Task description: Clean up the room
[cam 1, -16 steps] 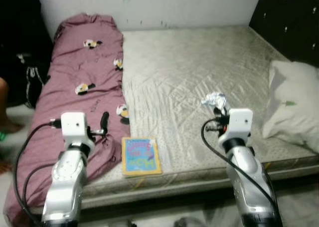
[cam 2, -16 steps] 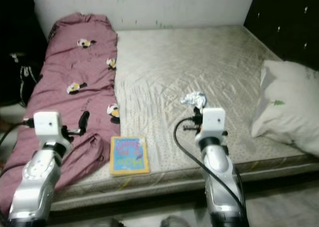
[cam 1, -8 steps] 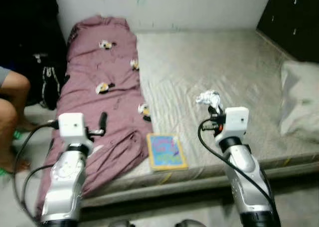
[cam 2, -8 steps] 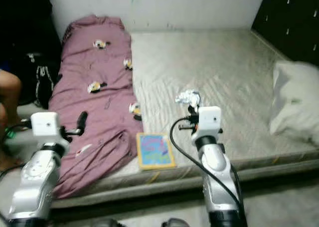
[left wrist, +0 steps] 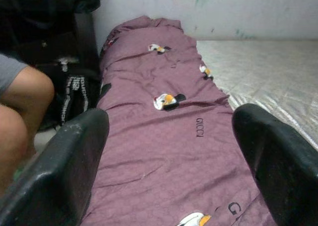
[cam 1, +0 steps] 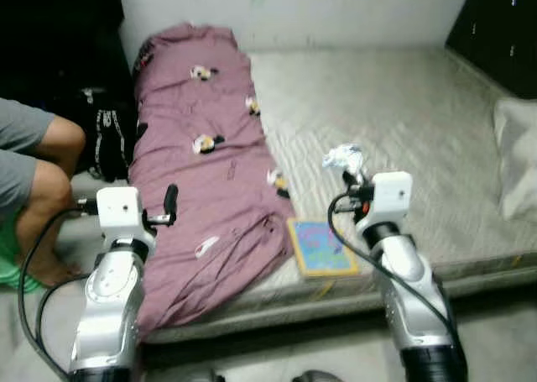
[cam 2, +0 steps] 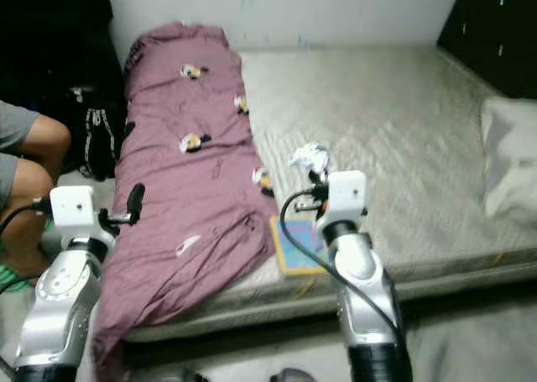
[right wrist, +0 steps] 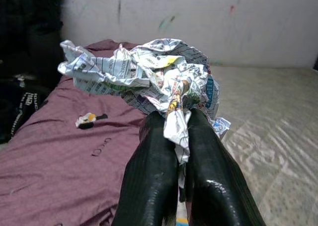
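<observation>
My right gripper (right wrist: 178, 131) is shut on a crumpled wad of printed paper (right wrist: 149, 72), held above the mattress (cam 1: 394, 105); in the left eye view the paper wad (cam 1: 342, 156) sits just past the right wrist. My left gripper (left wrist: 169, 151) is open, its fingers (left wrist: 74, 156) spread wide above the maroon duvet (cam 1: 210, 172) with duck patches. A colourful book (cam 1: 320, 247) lies flat near the mattress's front edge, between the duvet and my right arm.
A person's bent legs (cam 1: 38, 172) are at the left beside the bed, next to a dark bag (cam 1: 105, 138). A pale pillow (cam 1: 518, 155) lies at the right edge of the mattress. White wall behind, dark headboard (cam 1: 503, 21) at the far right.
The camera has swung left: bed and book shifted right, the pillow slid to the edge, the person's legs came into view. Both arms hold the same pose, paper still gripped.
</observation>
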Motion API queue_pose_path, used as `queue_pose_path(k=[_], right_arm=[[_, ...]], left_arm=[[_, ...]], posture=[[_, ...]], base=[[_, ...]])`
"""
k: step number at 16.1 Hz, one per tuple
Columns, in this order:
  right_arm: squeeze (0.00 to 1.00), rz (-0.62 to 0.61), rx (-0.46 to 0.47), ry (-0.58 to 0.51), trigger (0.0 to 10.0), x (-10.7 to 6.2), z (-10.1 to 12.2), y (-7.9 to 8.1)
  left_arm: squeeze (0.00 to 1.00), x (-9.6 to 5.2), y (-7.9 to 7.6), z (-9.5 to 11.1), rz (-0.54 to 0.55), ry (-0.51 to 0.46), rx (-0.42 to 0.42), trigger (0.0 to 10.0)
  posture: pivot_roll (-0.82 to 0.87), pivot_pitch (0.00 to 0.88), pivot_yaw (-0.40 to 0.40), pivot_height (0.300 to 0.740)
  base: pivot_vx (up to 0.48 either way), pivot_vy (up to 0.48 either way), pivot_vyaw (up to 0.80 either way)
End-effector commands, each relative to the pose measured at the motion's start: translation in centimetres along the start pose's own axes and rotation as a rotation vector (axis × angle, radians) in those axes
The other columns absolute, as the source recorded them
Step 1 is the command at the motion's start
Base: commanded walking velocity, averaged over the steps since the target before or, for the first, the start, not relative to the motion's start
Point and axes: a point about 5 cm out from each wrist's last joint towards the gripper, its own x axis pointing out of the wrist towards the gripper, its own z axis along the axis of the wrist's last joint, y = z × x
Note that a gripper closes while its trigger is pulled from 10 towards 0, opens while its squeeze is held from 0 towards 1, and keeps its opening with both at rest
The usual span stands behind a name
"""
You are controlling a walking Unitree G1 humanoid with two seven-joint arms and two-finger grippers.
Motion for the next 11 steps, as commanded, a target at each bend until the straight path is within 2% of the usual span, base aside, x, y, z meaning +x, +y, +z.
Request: queue_pose_path(k=[1,4,11], right_arm=[[0.0,-0.009,0.006,0.008,10.0,0.14,-0.1,-0.17],[0.0,0.027,-0.019,0.011,10.0,0.13,-0.29,0.4],[0.0,0.06,-0.039,-0.006,10.0,0.26,-0.18,0.76]], left_arm=[[0.0,0.12,0.04,0.32,0.0,-0.014,0.016,10.0],[0.0,0.1,0.15,0.39,0.012,-0.021,0.023,10.0],[0.0,0.03,-0.57,0.27,-0.025,-0.028,0.038,10.0]], posture=[[-0.04,0.0,-0.022,0.74],[-0.04,0.0,-0.028,0.74],[-0.03,0.0,-0.03,0.74]], base=[[0.0,0.0,0.0],[0.0,0.0,0.0],[0.0,0.0,0.8]])
